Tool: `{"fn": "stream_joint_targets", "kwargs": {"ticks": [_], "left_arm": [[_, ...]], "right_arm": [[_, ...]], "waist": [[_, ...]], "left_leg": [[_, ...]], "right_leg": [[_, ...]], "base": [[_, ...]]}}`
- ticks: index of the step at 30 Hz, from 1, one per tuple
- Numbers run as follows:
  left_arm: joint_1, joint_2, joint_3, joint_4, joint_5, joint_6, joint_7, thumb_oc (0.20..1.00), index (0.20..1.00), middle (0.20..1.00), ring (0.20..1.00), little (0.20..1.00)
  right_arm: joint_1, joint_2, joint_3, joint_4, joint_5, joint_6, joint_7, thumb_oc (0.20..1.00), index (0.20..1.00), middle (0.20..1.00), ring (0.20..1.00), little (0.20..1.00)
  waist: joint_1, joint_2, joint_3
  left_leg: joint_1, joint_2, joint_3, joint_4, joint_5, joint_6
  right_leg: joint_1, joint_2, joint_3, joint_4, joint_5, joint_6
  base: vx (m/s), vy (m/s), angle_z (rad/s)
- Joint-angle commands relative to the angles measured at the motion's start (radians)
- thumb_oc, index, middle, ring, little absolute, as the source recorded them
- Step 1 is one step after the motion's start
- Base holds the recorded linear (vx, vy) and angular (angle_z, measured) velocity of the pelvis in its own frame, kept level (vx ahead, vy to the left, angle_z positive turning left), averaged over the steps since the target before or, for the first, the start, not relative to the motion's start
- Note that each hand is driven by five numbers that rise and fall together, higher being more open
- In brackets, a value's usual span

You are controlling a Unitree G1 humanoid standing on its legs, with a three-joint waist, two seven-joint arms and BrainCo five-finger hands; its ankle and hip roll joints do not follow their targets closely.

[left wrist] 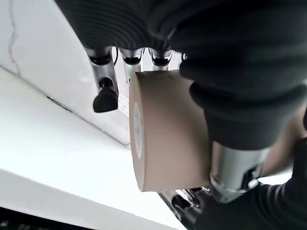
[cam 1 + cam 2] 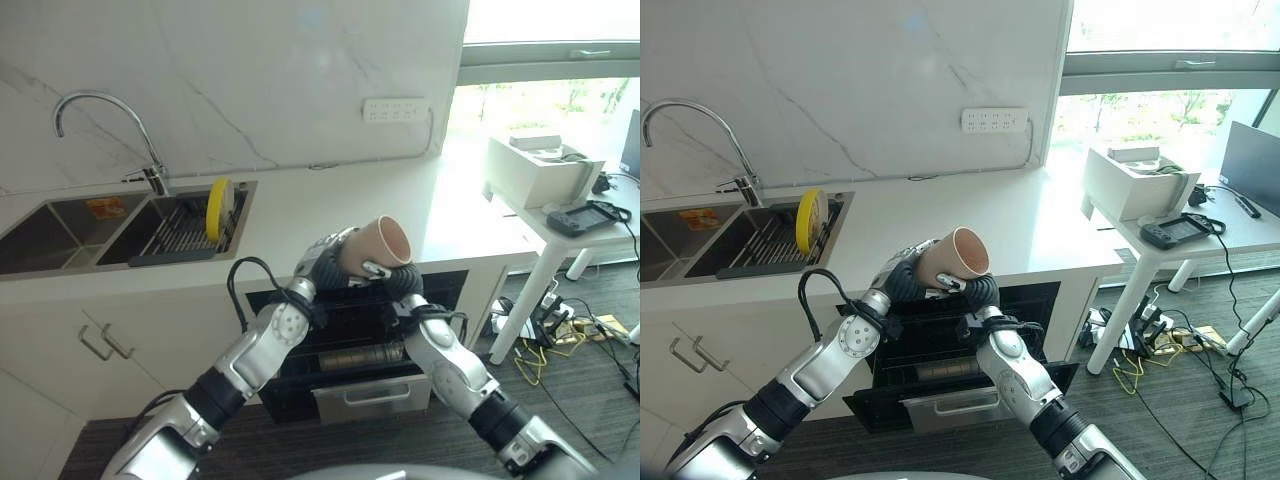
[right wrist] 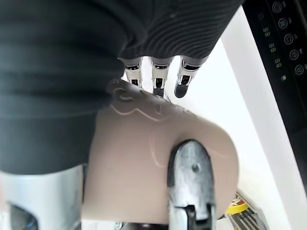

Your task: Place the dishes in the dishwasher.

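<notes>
Left eye view gives me the clearest read: I have the tan cup (image 2: pixel 382 243) held up in the air above the open dishwasher (image 2: pixel 352 345), tilted on its side with the mouth facing up and to the right. Both hands are on it, the left hand (image 2: pixel 325 258) wrapped round the base end and the right hand (image 2: pixel 392 277) cradling it from below, its thumb (image 3: pixel 191 179) pressed across the cup wall. I judge the two-handed hold is there to pass or turn the cup so it can go mouth-down into the rack. A yellow plate (image 2: pixel 217 209) stands on edge in the sink rack (image 2: pixel 185 233) by the faucet (image 2: pixel 105 121), waiting its turn. The cup carries faint raised scrollwork in the right wrist view, but I can't read it as words. Small markings on the dishwasher's control strip (image 3: pixel 284 29) are likewise too small to make out.
</notes>
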Motion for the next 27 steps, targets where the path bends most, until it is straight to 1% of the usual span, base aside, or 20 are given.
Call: {"fn": "stream_joint_targets", "kwargs": {"ticks": [1,7,13,14,15,21,25,27], "left_arm": [[-0.123,0.005,-0.131,0.043,-0.007,-0.041,-0.021,0.2,0.2,0.2,0.2,0.2],[-0.133,0.0,-0.137,0.044,-0.005,-0.054,-0.038,0.2,0.2,0.2,0.2,0.2],[-0.142,-0.002,-0.153,0.044,0.001,-0.067,-0.06,0.2,0.2,0.2,0.2,0.2],[-0.144,-0.002,-0.154,0.041,0.002,-0.065,-0.062,0.2,0.2,0.2,0.2,0.2],[-0.151,-0.005,-0.16,0.041,-0.003,-0.064,-0.068,0.2,0.2,0.2,0.2,0.2],[-0.153,0.0,-0.176,0.016,-0.023,-0.072,-0.139,0.2,0.2,0.2,0.2,0.2],[-0.152,0.002,-0.194,0.016,-0.035,-0.079,-0.159,0.2,0.2,0.2,0.2,0.2],[-0.152,0.003,-0.201,0.012,-0.048,-0.069,-0.168,0.2,0.2,0.2,0.2,0.2]], "right_arm": [[-0.213,0.099,-0.004,-0.102,-0.01,-0.133,0.039,1.0,1.0,1.0,1.0,1.0],[-0.226,0.101,0.006,-0.089,0.005,-0.126,0.059,1.0,1.0,1.0,1.0,1.0],[-0.244,0.1,0.017,-0.09,-0.02,-0.11,0.066,1.0,1.0,1.0,1.0,1.0],[-0.245,0.1,0.019,-0.093,-0.033,-0.108,0.059,0.859,0.859,0.859,0.859,0.859],[-0.252,0.1,0.022,-0.089,-0.071,-0.12,0.035,0.2,0.2,0.2,0.2,0.2],[-0.274,0.081,0.031,-0.111,-0.144,-0.115,0.029,0.2,0.2,0.2,0.2,0.2],[-0.293,0.071,0.041,-0.122,-0.172,-0.117,0.017,0.2,0.2,0.2,0.2,0.2],[-0.297,0.068,0.042,-0.124,-0.188,-0.125,0.0,0.2,0.2,0.2,0.2,0.2]], "waist": [[0.022,-0.028,0.047],[0.025,-0.031,0.045],[0.028,-0.034,0.043],[0.028,-0.035,0.043],[0.029,-0.035,0.043],[0.032,-0.033,0.045],[0.034,-0.032,0.048],[0.035,-0.033,0.048]], "left_leg": [[0.054,0.012,-0.038,0.004,-0.121,-0.002],[0.053,0.012,-0.039,0.004,-0.122,-0.001],[0.053,0.013,-0.04,0.004,-0.121,0.0],[0.053,0.013,-0.04,0.004,-0.121,0.0],[0.052,0.012,-0.041,0.004,-0.121,0.0],[0.051,0.012,-0.045,0.005,-0.123,0.001],[0.05,0.011,-0.046,0.006,-0.124,0.001],[0.05,0.011,-0.046,0.007,-0.125,0.002]], "right_leg": [[-0.025,-0.056,-0.034,0.023,-0.032,0.045],[-0.024,-0.055,-0.037,0.024,-0.035,0.043],[-0.025,-0.055,-0.039,0.024,-0.036,0.043],[-0.025,-0.056,-0.039,0.025,-0.036,0.043],[-0.026,-0.056,-0.041,0.026,-0.037,0.043],[-0.026,-0.056,-0.043,0.029,-0.041,0.042],[-0.026,-0.055,-0.043,0.03,-0.042,0.042],[-0.026,-0.055,-0.043,0.03,-0.042,0.043]], "base": [[0.0,0.0,0.0],[0.0,0.0,0.0],[0.0,0.0,0.0],[0.0,0.0,0.0],[0.0,0.0,0.0],[0.0,0.0,0.02],[0.0,0.0,0.0],[0.0,0.0,0.0]]}}
